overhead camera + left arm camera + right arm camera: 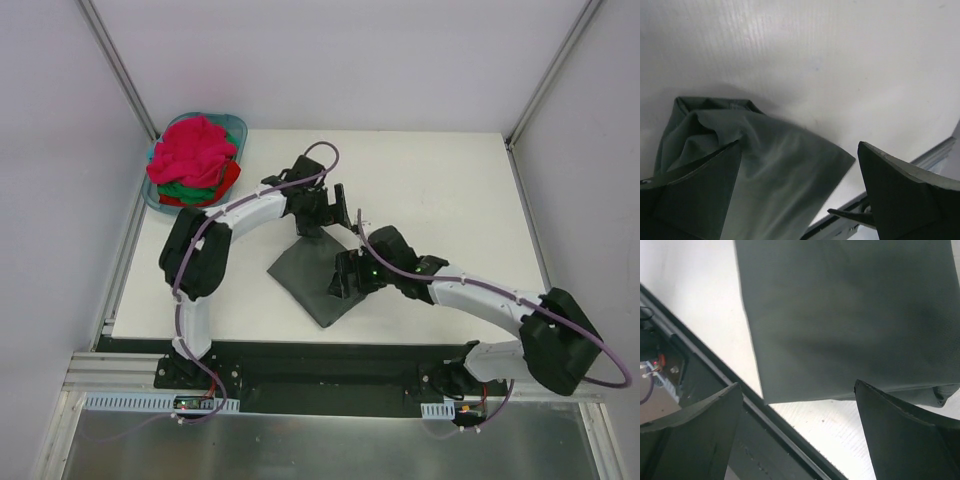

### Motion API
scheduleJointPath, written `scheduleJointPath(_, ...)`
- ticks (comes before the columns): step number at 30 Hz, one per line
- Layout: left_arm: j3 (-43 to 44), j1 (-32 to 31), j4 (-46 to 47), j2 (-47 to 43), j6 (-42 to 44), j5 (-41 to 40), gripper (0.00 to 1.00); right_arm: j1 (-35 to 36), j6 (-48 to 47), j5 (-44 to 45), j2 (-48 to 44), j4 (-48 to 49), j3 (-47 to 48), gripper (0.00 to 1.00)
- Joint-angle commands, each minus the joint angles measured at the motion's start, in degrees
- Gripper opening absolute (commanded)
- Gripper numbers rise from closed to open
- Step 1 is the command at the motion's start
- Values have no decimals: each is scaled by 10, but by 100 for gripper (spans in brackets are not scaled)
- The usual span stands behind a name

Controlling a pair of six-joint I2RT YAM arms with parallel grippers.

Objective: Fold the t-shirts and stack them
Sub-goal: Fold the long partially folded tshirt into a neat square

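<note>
Grey shirt (312, 282) lies folded at the table's (450, 200) near centre, judged ready for stacking. Left gripper (797, 150) and right gripper (797, 385) hang over it, jaws spread, holding nothing. Other shirts (195, 150) wait heaped in the basket (240, 128), far left.

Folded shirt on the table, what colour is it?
The shirt is dark charcoal grey, best in the right wrist view.

Bright diffuse light, soft shadows, blurred foreground
</note>
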Motion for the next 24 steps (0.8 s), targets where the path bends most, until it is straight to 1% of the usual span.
scheduleJointPath(1,32,3,3,61,9,-1,99,-4,18,36,60,23,17,96)
scheduleJointPath(3,37,5,3,81,-4,-43,99,-8,22,80,88,-1,20,96)
scheduleJointPath(6,33,13,1,99,-10,-48,99,-28,22,118,129,-41,29,96)
scheduleJointPath(8,10,15,0,85,-10,-69,99,-44,16,122,148,-52,26,96)
scheduleJointPath(9,-6,15,0,72,-12,-95,99,-53,13,126,155,-56,24,96)
scheduleJointPath(12,-75,17,-5,22,-19,-136,99,-76,-7,141,168,-74,30,96)
scheduleJointPath(14,-124,17,-4,-14,-30,-145,99,-90,-24,140,166,-81,39,96)
scheduleJointPath(17,-165,17,-2,-58,-35,-144,99,-98,-51,140,160,-105,66,96)
scheduleJointPath(18,-171,17,-2,-68,-36,-151,99,-98,-59,164,155,-118,79,96)
scheduleJointPath(21,-167,17,-1,-90,-29,-148,99,-98,-74,172,129,-157,115,96)
scheduleJointPath(24,-154,17,-1,-116,-22,-144,99,-96,-66,166,76,-161,117,96)
